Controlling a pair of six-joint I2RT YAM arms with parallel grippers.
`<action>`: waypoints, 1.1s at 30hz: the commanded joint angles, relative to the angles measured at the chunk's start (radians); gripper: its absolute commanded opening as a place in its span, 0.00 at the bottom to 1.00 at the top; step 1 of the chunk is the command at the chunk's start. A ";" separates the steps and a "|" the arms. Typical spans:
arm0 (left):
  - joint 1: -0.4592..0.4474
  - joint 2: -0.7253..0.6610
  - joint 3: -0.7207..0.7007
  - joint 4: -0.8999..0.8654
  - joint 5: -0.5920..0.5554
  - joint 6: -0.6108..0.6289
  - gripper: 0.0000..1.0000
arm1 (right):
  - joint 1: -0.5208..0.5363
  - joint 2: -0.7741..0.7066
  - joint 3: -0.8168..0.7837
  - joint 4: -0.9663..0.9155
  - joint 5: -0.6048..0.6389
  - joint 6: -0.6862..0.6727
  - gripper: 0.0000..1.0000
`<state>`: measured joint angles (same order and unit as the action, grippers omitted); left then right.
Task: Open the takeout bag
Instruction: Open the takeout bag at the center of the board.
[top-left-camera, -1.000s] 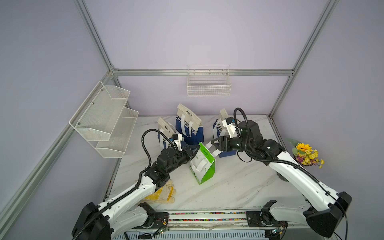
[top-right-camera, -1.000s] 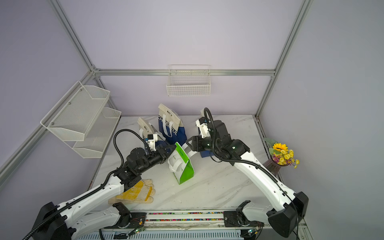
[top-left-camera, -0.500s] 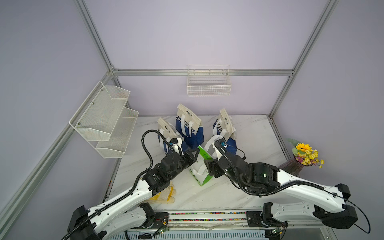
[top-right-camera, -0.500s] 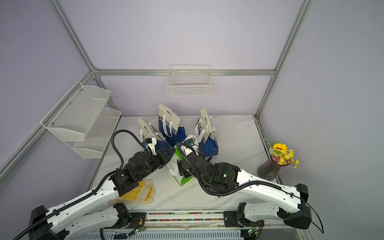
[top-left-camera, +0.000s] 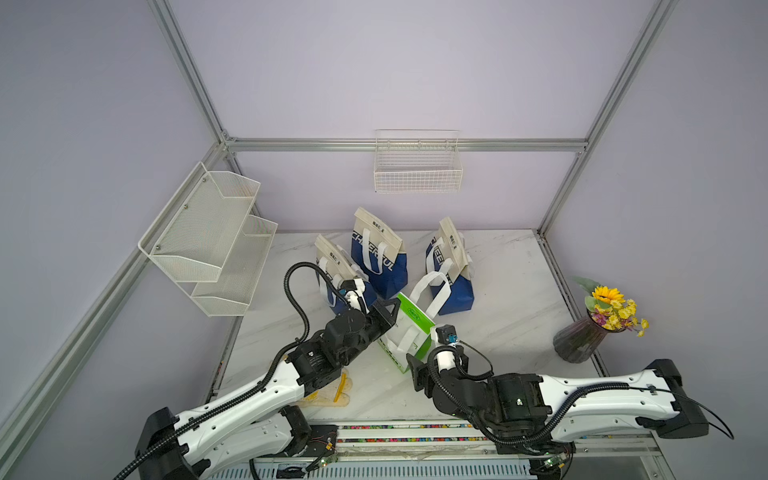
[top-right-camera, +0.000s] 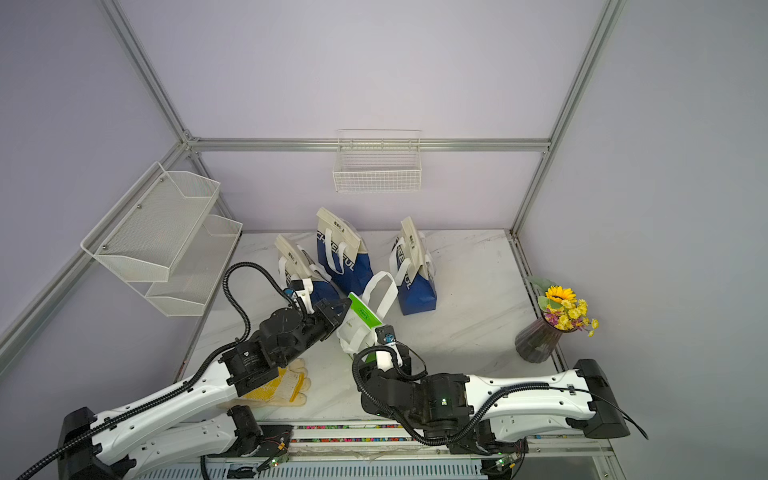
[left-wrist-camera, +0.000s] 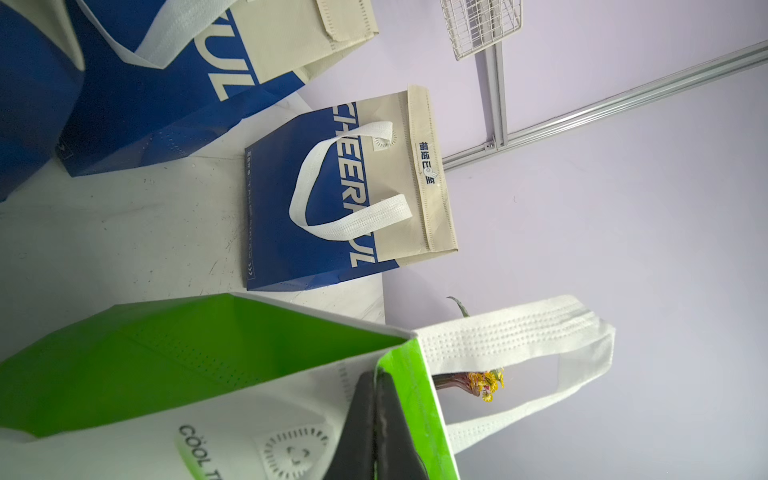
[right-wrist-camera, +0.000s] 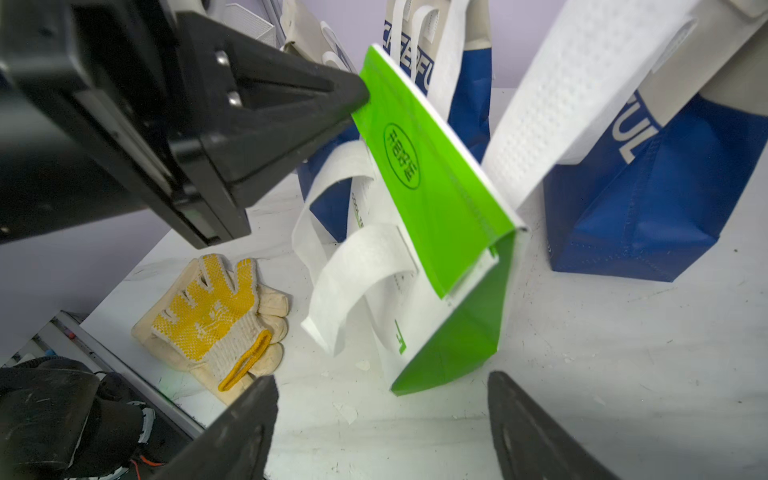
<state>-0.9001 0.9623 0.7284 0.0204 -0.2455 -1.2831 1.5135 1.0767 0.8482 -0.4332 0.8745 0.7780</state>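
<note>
The takeout bag (top-left-camera: 409, 332), green and white, stands near the middle of the table (top-left-camera: 498, 332), just in front of the three blue bags (top-left-camera: 376, 257), with a glove (right-wrist-camera: 216, 316) lying to its left by the near edge. The left gripper (right-wrist-camera: 357, 95) is clamped on the far-left corner of the green flap (right-wrist-camera: 428, 178) folded over the bag's top; in the left wrist view its jaws are pressed together on that edge. The right gripper (right-wrist-camera: 380, 380) hovers at the near side with its jaws wide apart and nothing between them.

I'd say the job now is a second grip. The right gripper should close on the white front wall or the near handle (right-wrist-camera: 353, 282) just below the flap, not on the flap itself. Then the two should pull apart slowly, the left one lifting away. The bag looks light and may slide or tip, so I'd keep the pull low and gentle.
</note>
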 joint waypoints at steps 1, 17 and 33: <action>-0.023 -0.018 0.037 0.036 -0.040 -0.031 0.00 | -0.015 -0.037 -0.032 0.210 -0.011 -0.003 0.81; -0.045 -0.035 0.035 0.069 -0.062 -0.062 0.00 | -0.355 -0.020 -0.178 0.420 -0.316 0.028 0.25; -0.102 -0.068 0.054 0.066 -0.088 -0.093 0.00 | -0.556 0.003 -0.101 0.267 -0.522 -0.130 0.00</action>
<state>-0.9794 0.9390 0.7284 0.0120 -0.3088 -1.3525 0.9710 1.0733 0.7109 -0.0910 0.3561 0.6880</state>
